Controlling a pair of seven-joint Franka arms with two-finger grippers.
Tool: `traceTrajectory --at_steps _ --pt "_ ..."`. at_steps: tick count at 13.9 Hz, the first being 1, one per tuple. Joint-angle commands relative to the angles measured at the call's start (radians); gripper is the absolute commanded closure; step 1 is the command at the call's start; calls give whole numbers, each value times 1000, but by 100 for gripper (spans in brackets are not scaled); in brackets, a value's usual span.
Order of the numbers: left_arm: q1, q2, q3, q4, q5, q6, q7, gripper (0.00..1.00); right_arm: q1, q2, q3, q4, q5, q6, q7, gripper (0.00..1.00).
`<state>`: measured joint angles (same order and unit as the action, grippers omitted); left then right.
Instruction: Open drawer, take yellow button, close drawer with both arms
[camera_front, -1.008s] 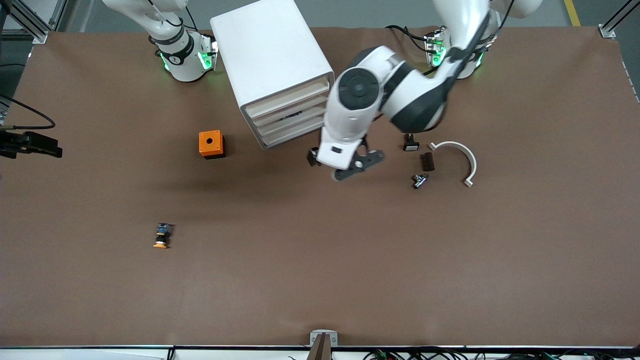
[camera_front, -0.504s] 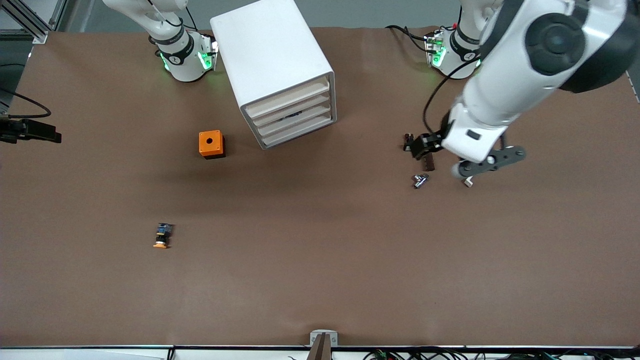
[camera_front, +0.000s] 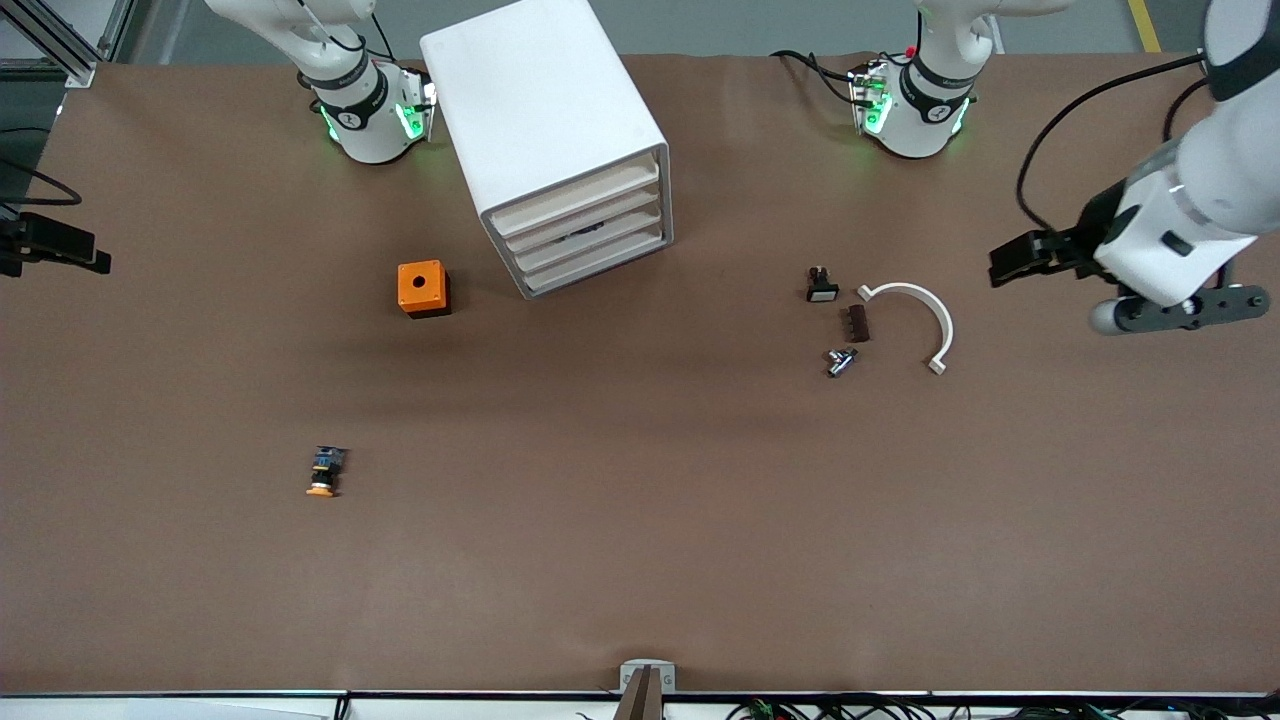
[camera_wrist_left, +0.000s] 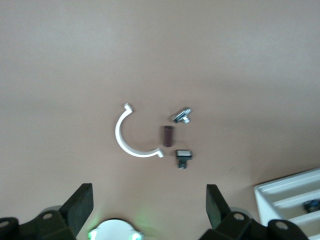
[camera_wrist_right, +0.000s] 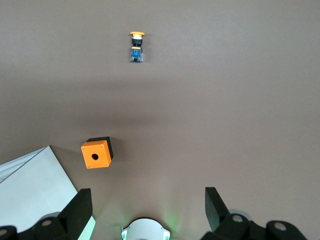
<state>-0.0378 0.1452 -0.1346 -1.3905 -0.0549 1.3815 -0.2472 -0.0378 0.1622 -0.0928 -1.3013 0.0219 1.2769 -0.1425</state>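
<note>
Two grippers spread wide | brown table | button lying loose

Looks like a robotics lab or test bench, not a home or a shop. Shows two white robot arms bolted at one edge of a wide table, bases lit with green status lights. Has a plain brown mat covering the whole tabletop, aluminium frame posts at the corners, black cables trailing from the arms and bundled wiring along the edge nearest the front camera. Carries only a few staged props set well apart: a white drawer cabinet, an orange box, a curved white bracket and small loose electrical parts. Shows grey floor with a yellow line past the table.
</note>
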Motion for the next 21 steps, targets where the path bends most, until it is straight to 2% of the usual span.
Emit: traceTrajectory --at_steps 1,3,4,6,7,14,21 --pt "13 -107 54 -143 17 27 126 1 3 -41 5 -19 12 -7 3 0" --pt "15 -116 105 -156 15 71 196 1 9 -82 4 -77 9 45 3 0" --pt "15 -116 131 -151 15 114 207 1 10 -142 4 -161 10 105 4 0" --pt "18 -111 142 -142 18 200 220 0 10 -251 2 -310 9 204 4 0" --pt "21 -105 142 -130 18 224 224 1 12 -265 2 -329 6 216 4 0" --pt "52 -105 138 -97 17 231 207 0 21 -280 2 -326 -31 203 29 0" --pt "38 -98 130 -88 18 229 206 0 12 -280 2 -329 -8 203 55 0"
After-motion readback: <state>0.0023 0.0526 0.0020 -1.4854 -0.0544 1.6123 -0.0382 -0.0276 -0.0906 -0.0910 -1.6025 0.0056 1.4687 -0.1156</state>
